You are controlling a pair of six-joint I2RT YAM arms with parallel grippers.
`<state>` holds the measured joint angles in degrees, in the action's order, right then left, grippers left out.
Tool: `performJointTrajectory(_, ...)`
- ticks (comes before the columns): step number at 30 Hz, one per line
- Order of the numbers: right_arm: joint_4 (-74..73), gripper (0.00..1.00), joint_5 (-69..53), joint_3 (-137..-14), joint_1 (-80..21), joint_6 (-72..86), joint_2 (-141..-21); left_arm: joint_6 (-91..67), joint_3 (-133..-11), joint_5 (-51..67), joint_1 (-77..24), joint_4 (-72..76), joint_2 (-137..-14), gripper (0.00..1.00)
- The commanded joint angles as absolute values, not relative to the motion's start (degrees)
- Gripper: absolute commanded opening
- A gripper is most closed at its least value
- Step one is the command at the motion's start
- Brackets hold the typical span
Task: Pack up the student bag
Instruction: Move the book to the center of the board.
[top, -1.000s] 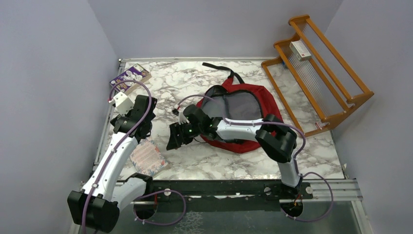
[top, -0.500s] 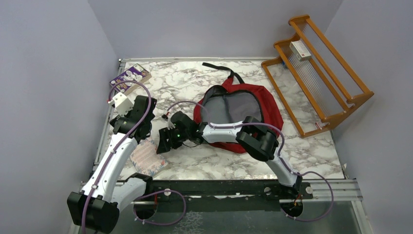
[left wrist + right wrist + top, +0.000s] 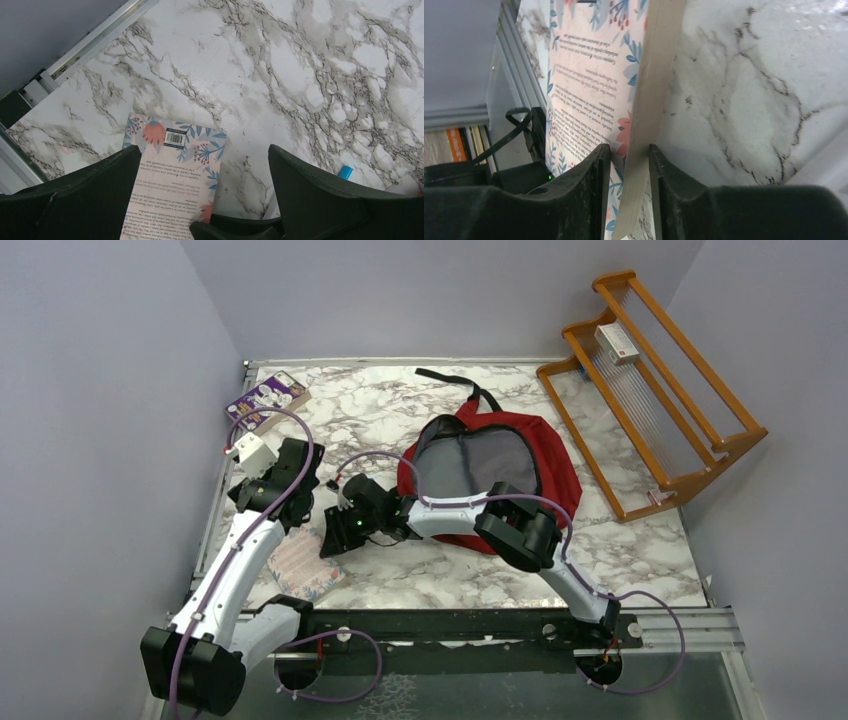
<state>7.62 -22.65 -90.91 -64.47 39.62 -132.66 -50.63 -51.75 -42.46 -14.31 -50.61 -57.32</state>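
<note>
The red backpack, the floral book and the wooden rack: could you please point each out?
red backpack (image 3: 555,455): top external view, red fabric on its right side.
floral book (image 3: 172,185): left wrist view, middle of its back cover.
wooden rack (image 3: 650,390): top external view, its slatted middle shelf.

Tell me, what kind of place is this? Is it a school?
Probably a robot test lab, not a school: the left arm and right arm are bolted to a marble-look table between plain walls, with a student bag and floral book to practise on.
</note>
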Motion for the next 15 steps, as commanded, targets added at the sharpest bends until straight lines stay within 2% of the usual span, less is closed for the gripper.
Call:
performJointTrajectory(1, 6.24, 0.31, -18.49, -92.01, -64.95, 39.44, -135.25, -52.48, -49.85, -41.96, -13.97, -51.11, -56.77, 0.99)
performJointTrajectory(8, 6.32, 0.03, -15.23, -91.14, -64.80, 39.75, -134.83, -53.53, -47.78, -40.81, -13.90, -51.18, -56.69, 0.99)
performJointTrajectory(15, 7.04, 0.01, -14.93, -89.76, -63.80, 40.61, -134.31, -59.88, -47.18, -41.61, -13.76, -55.39, -58.81, 0.99)
